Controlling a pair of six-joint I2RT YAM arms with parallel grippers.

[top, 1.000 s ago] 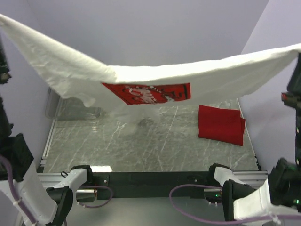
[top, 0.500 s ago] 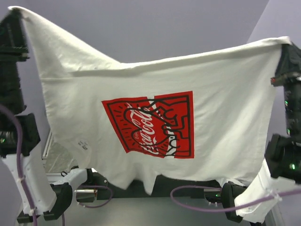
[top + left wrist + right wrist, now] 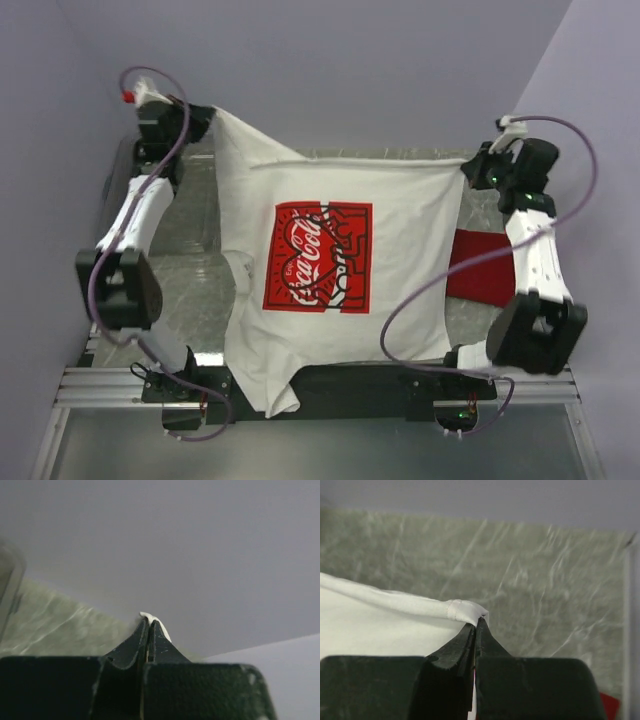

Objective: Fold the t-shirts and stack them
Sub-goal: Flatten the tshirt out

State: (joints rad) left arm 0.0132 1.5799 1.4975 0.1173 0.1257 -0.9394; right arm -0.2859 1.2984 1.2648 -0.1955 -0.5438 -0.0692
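Left gripper (image 3: 205, 117) was pinched shut on white shirt's (image 3: 410, 240) far-left corner. Right gripper (image 3: 470, 170) was shut on far-right corner. Shirt was stretched print-up, near hem past table (image 3: 190, 225) edge. Red shirt (image 3: 482, 280) lay right. Judged best: lower corners evenly (keep taut).

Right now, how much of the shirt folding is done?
About halfway. The red shirt lies compact on the right, so it looks folded. The left gripper and right gripper are each shut on a far corner of the white shirt, spreading it print-up over the table. Left to do: fold it and stack both.
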